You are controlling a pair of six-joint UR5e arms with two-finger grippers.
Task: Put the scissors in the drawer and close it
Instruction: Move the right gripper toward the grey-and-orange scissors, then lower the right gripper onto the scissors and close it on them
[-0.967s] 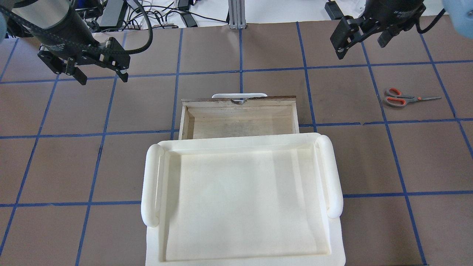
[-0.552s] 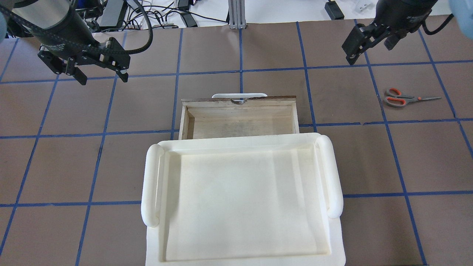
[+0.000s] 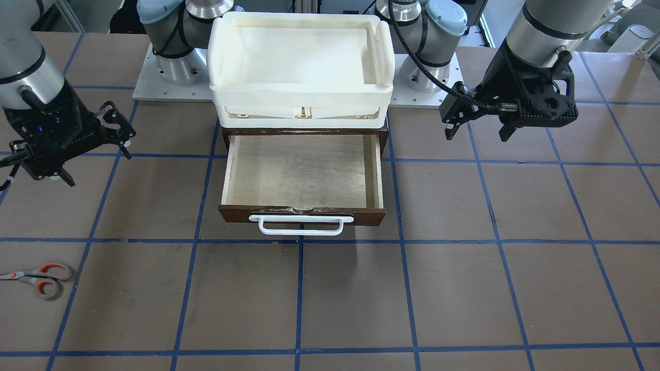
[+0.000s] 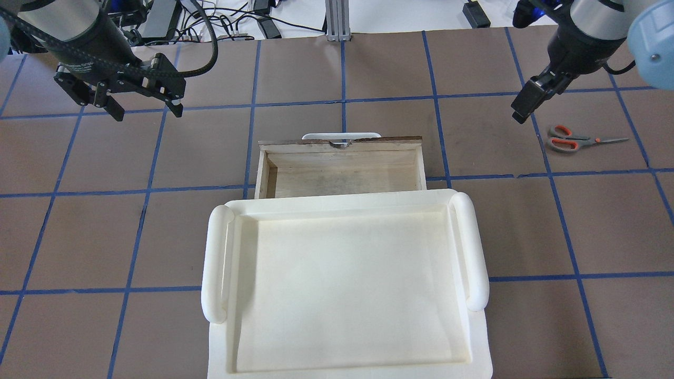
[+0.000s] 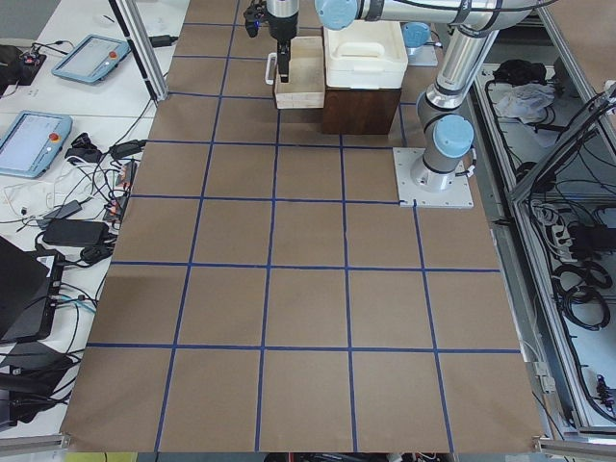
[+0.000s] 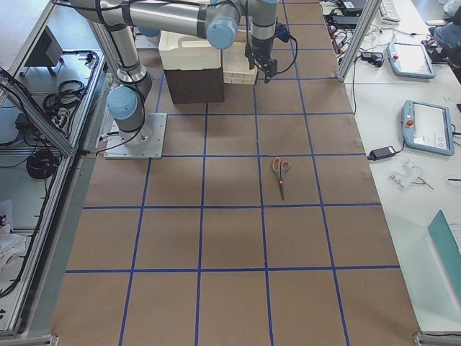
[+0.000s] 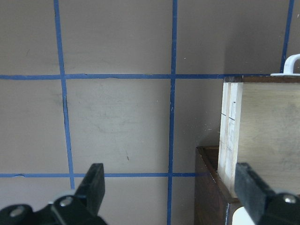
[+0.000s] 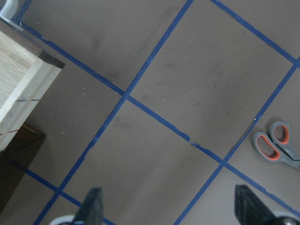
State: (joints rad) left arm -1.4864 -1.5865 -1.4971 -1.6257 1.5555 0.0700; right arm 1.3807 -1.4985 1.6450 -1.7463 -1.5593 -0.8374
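The scissors (image 4: 571, 140) lie flat on the table at the right, grey handles with orange-red loops; they also show in the front view (image 3: 38, 278) and at the right wrist view's right edge (image 8: 276, 145). The drawer (image 4: 342, 176) stands pulled open and empty, with pale wood inside (image 3: 301, 170) and a white bar handle (image 3: 301, 225). My right gripper (image 4: 518, 117) is open and empty, raised just left of the scissors' handles (image 3: 97, 166). My left gripper (image 4: 147, 112) is open and empty, hovering far left of the drawer (image 3: 476, 135).
A cream-white plastic tray (image 4: 216, 263) sits on top of the dark brown cabinet (image 6: 194, 83) that the drawer slides out of. The table is brown with blue tape grid lines. Cables and tablets lie beyond the far edge.
My right gripper has swung right and toward the scissors, turning as it went. The left arm, drawer and scissors have not moved.
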